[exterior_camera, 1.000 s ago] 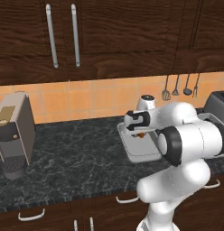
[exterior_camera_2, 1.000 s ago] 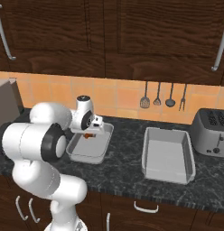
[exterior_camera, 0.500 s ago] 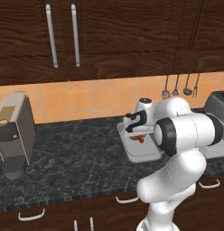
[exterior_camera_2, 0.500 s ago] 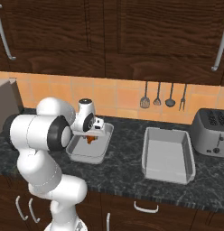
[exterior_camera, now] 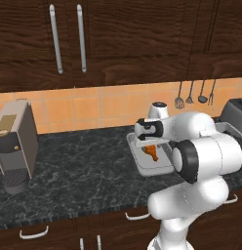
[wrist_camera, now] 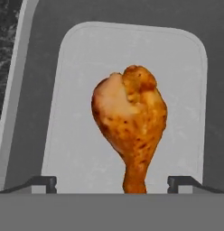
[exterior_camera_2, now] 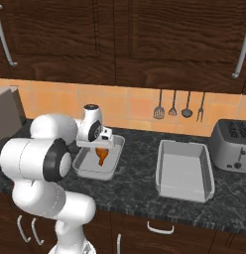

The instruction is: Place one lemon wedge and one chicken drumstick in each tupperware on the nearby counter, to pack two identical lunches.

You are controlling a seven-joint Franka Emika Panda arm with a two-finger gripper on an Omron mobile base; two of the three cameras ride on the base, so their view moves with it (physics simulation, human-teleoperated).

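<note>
Since the gripper [wrist_camera: 111, 182] hangs straight over the nearer tupperware [wrist_camera: 77, 58] with its jaws spread wide and clear of the meat, the chicken drumstick [wrist_camera: 130, 122] looks released, lying on the container's floor about midway between its side walls. Its fat end points toward the far rim, the bone end toward the fingertips [wrist_camera: 41, 182]. Farther along the counter [exterior_camera_2: 137, 186], beside the toaster [exterior_camera_2: 233, 151], the second tupperware [exterior_camera_2: 184, 171] holds nothing, so I judge it comes later.

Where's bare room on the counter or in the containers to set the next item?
Free: dark speckled counter between the grey coffee machine and the left light-grey tupperware; the empty right tupperware beside the silver toaster. Crowded: left tupperware, holding the orange-brown chicken drumstick under the open gripper.
</note>
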